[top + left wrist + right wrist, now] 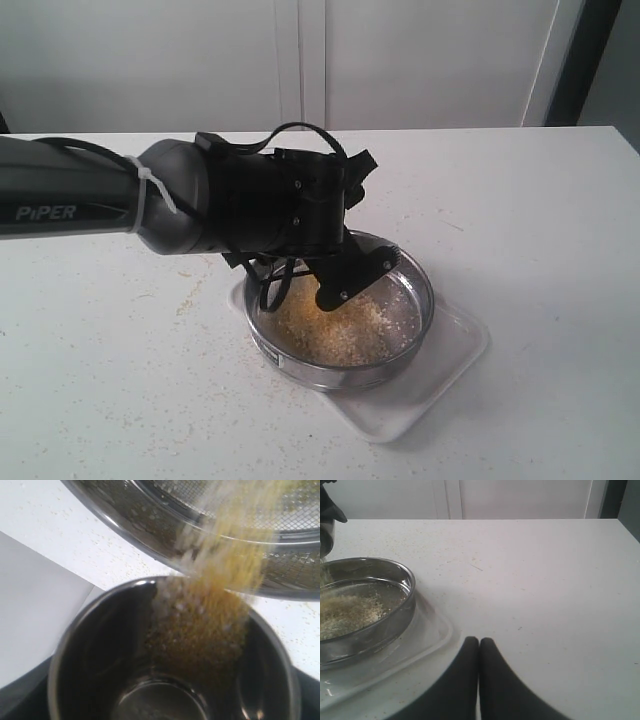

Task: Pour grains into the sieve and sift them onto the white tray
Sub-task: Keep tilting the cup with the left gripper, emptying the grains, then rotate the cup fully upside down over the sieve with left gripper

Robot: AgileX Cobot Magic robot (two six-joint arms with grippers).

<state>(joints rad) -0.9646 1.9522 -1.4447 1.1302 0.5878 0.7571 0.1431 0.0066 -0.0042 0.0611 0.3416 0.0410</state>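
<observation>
Half poured, seemingly | clamps steel cup [100,645] in left gripper [335,290], tipped above sieve [330,372] rim | streams grains [220,605] onto sieve mesh | keep tilt slow, aim mid-sieve | leaves white tray [440,370] under sieve | holds right gripper [479,645] pinched together, apart from sieve

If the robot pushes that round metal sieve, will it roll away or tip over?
The sieve probably won't roll or tip: it sits flat, wide and low on the white tray. It might slide, since both look smooth. Jolted, the loose grains inside would likely scatter.
</observation>
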